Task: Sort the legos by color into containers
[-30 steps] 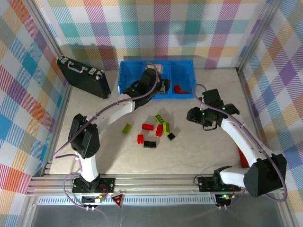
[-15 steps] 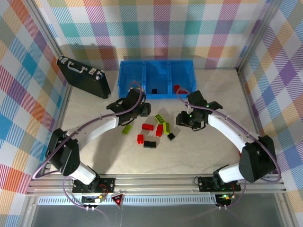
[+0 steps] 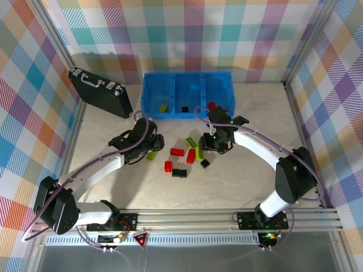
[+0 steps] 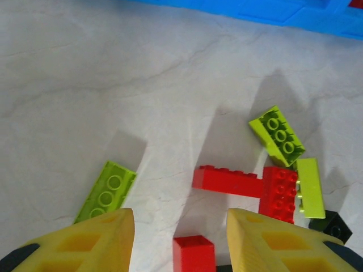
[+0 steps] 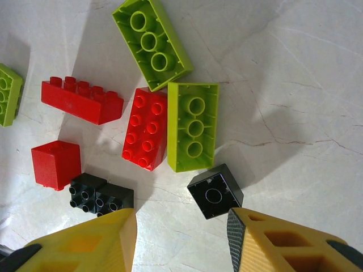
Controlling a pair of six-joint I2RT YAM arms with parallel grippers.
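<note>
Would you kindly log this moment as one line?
left gripper: open, near green brick | right gripper: open, near black brick | blue bin: several bricks inside

Right wrist view: lime brick [image 5: 8, 93] half off left edge; left wrist view: blue bin [image 4: 272, 11] off top.

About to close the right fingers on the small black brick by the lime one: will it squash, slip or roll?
Probably stiff: the small black brick looks like hard moulded plastic with crisp edges. Its glossy sides may slip in a light pinch. Unlikely to roll: it is boxy and lies flat on the table.
</note>
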